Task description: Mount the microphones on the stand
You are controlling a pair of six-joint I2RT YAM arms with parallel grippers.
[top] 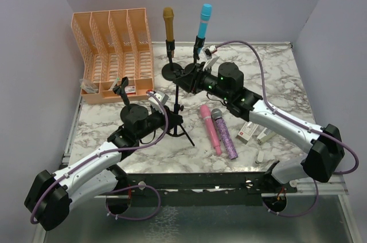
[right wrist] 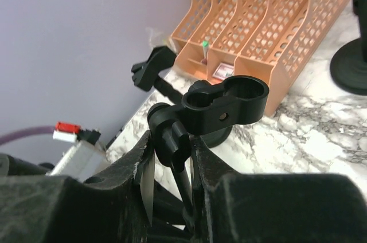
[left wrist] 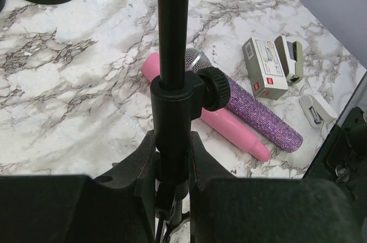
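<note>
Seen from above, the gold microphone [top: 168, 20] and the cyan microphone [top: 205, 18] stand upright in round-based stands near the far edge of the marble worktop [top: 275, 77]. The pink microphone [top: 210, 129] and the glittery purple microphone [top: 225, 134] lie side by side towards the front edge.

In the left wrist view, the left gripper [left wrist: 172, 152] is clamped narrow around the stand pole [left wrist: 173, 36].

In the right wrist view, the right gripper [right wrist: 171, 151] pinches the stem of the black microphone clip [right wrist: 229, 102].

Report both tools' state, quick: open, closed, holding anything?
Left tool: closed on the stand pole.
Right tool: closed on the microphone clip.
</note>
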